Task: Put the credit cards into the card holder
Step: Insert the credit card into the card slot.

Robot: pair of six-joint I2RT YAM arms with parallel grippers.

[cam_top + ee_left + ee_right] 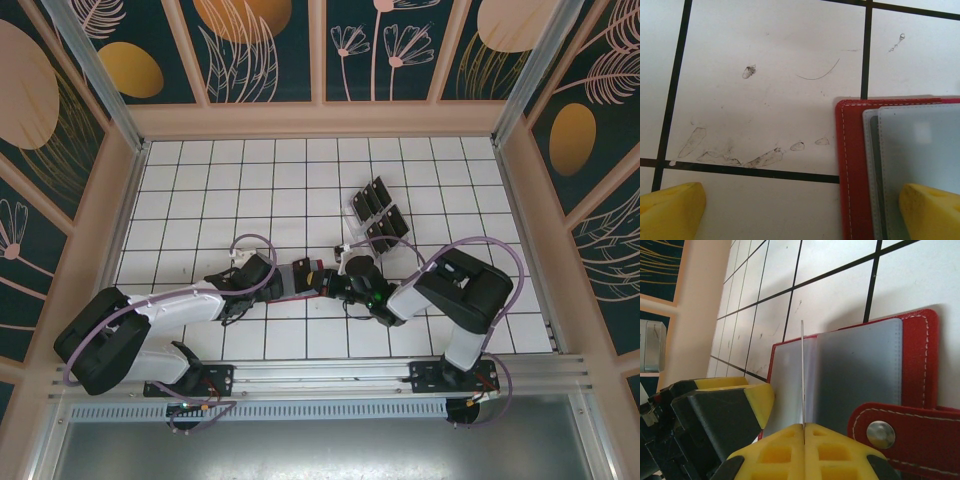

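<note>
Red leather, the card holder (920,365) is lying open just ahead of the right gripper (804,432), which is clenching one credit card (802,370) edge-on above the grey lining. The left gripper (800,215) is standing released, one fingertip over the holder's edge, seemingly steadying it. Insertion looks to be in hand; next, the card's tip needs aligning with a pocket mouth. A smudged white grid-lined table (765,60) is lying beneath both grippers, and teal floral wall panels (270,50) are enclosing it.

**Tally by kind**

Card holder (303,277): one, red. Credit cards (378,212): one dark cluster, at least four, exact number unclear. Thin card (802,375), edge-on: one. Pincers: two, left pincer (800,210) and right pincer (804,432).
</note>
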